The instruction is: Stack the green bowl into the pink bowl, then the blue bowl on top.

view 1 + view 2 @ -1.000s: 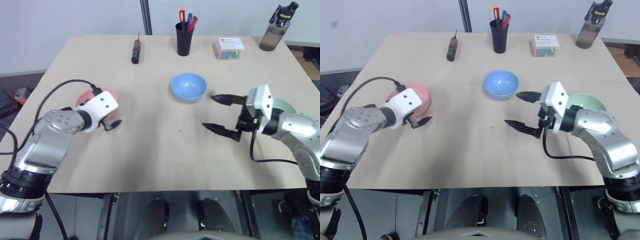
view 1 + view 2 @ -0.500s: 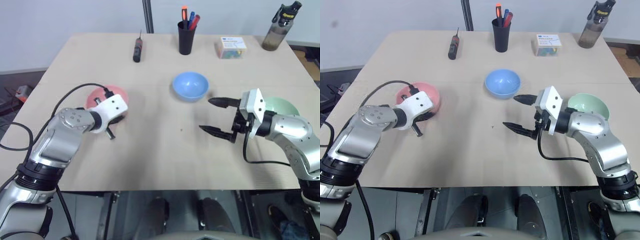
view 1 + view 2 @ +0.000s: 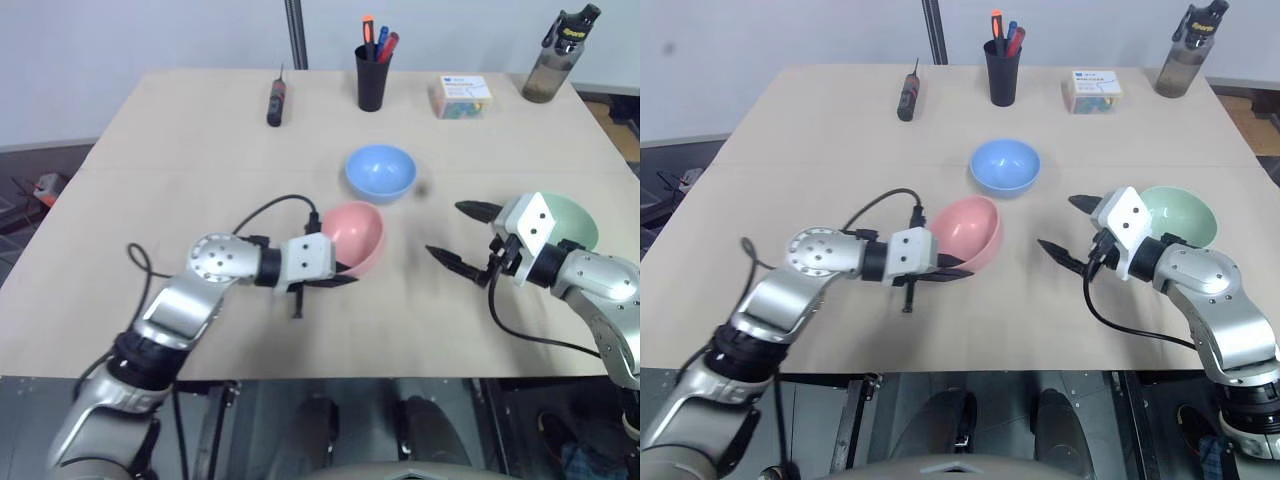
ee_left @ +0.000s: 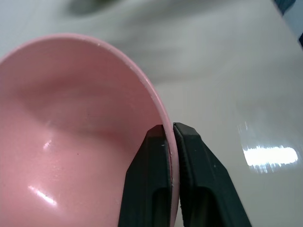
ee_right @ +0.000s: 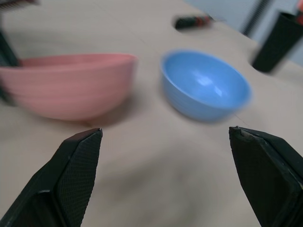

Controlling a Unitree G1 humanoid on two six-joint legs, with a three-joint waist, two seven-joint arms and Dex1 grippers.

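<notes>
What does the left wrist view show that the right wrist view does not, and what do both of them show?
Left wrist view alone: the left gripper pinches the rim of the pink bowl, one finger inside, one outside.

Right wrist view alone: the blue bowl stands upright on the table, beside the pink one and apart from it, beyond the wide-open fingers of the right gripper, with a black pen cup behind.

Both: the pink bowl and the table.

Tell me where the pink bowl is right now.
In the head views the pink bowl sits mid-table, tilted, just in front of the blue bowl, its rim pinched by the left pincer.
</notes>
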